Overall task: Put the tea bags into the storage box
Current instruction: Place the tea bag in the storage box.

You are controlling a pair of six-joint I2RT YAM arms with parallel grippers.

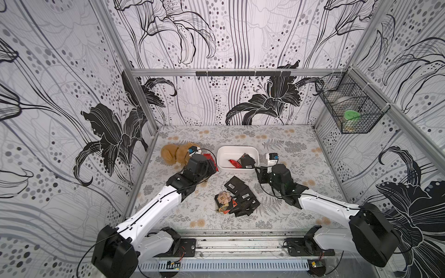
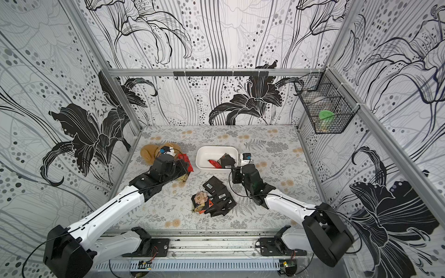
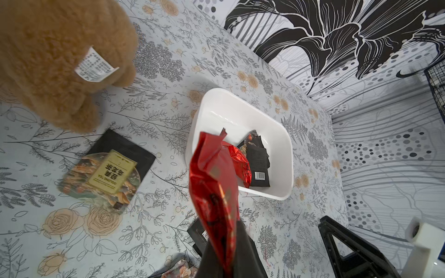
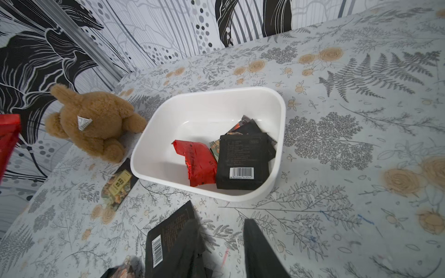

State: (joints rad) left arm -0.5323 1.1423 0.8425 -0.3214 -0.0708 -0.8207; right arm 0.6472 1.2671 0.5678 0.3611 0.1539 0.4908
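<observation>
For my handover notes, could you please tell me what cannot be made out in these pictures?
- Tips of the left gripper: the red sachet and the lower edge hide them, left wrist view.
- Number in the pile of tea bags: they overlap, in both top views.
- Lowest layer in the storage box: under the black sachet, right wrist view.

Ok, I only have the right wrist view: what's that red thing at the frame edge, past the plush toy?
Observer: A red tea bag, pinched in the left tool, which is shut on it.
Operator: Is it over the storage box?
Observer: No; in both top views it hangs beside the storage box, on the side of the plush toy.
Operator: What's left to pick up?
Observer: A pile of tea bags, mostly black, lying apart from the box on its near side in the top views.
</observation>
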